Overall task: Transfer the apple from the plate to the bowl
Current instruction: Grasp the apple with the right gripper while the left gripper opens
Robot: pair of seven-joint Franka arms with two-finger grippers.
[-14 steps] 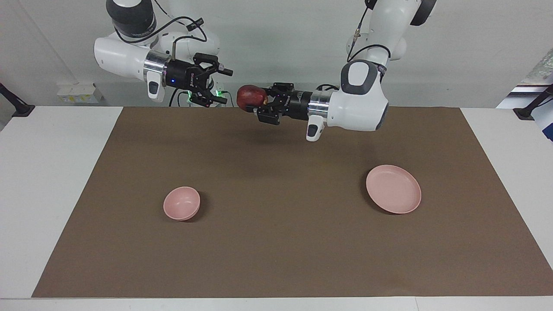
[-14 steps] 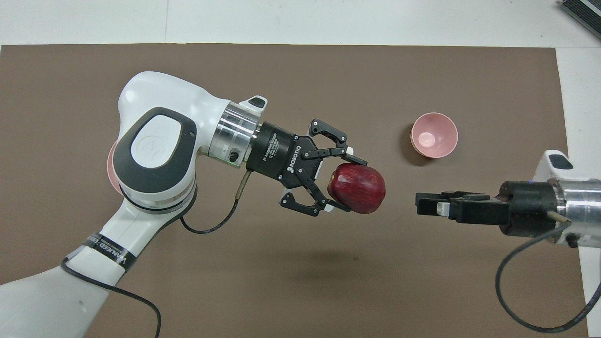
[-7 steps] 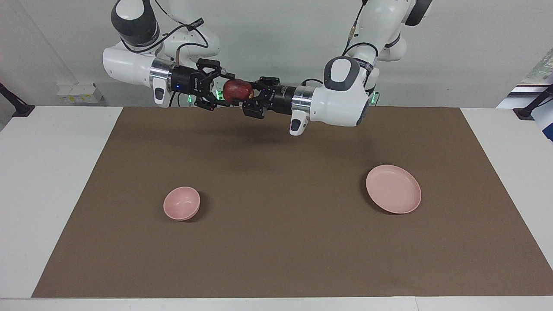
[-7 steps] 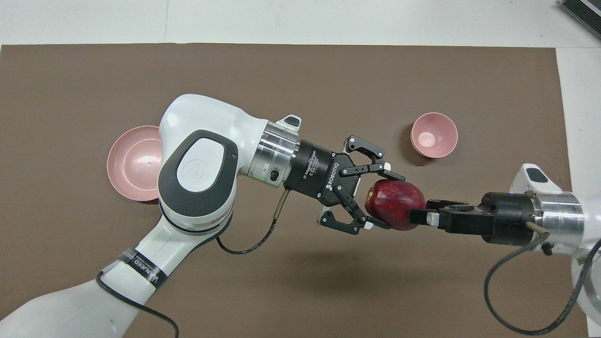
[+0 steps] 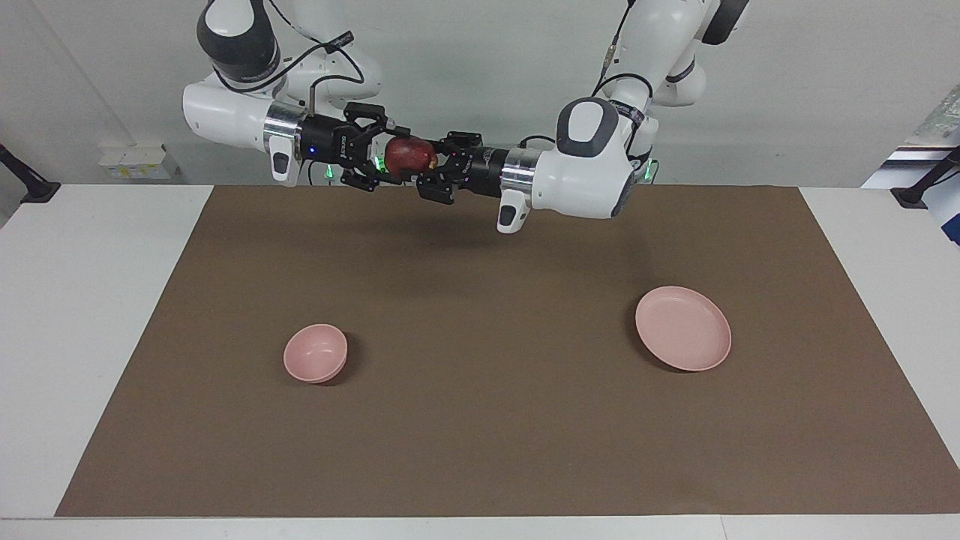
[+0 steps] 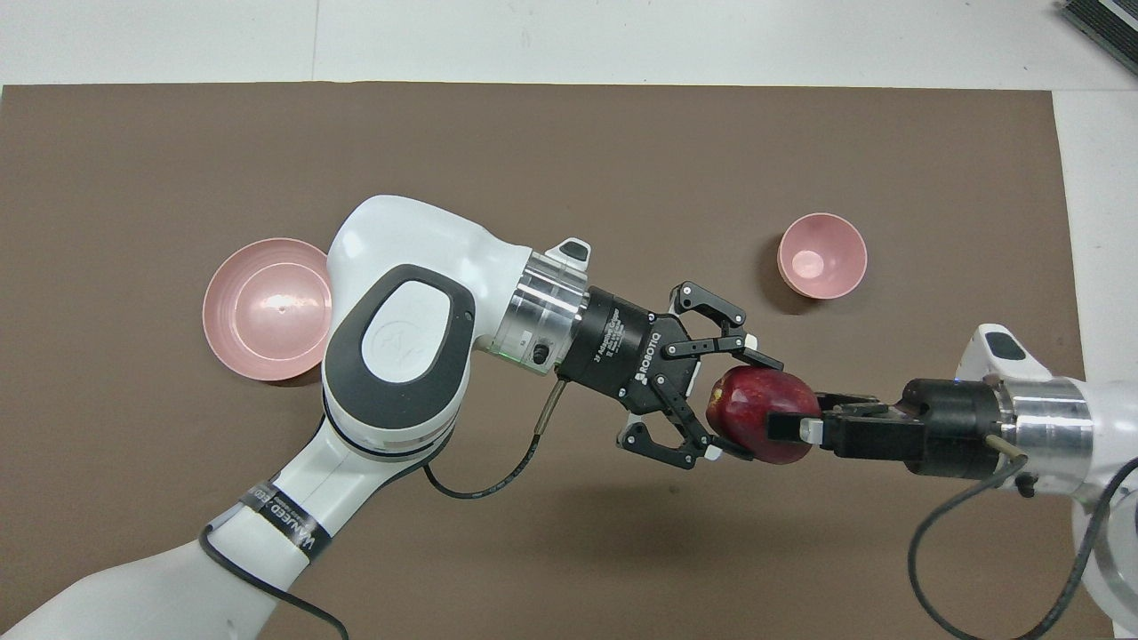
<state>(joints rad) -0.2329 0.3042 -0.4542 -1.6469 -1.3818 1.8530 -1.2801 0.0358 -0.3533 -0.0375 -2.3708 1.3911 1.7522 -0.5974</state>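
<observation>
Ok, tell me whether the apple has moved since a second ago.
Yes. In the facing view the apple, gripped by the left gripper, has shifted toward the right arm's end, away from the plate, into the open right gripper.

We find the dark-red apple (image 6: 762, 416) held aloft over the mat; the pale-pink plate (image 5: 683, 328) lies bare toward the left arm's end, the smaller bowl (image 5: 316, 352) upright toward the right arm's

Glossy-skinned apple (image 6: 756, 418), smooth satin plastic-looking bowl (image 6: 822, 256) and plate (image 6: 262, 311), matt brown mat (image 6: 569, 542).
</observation>
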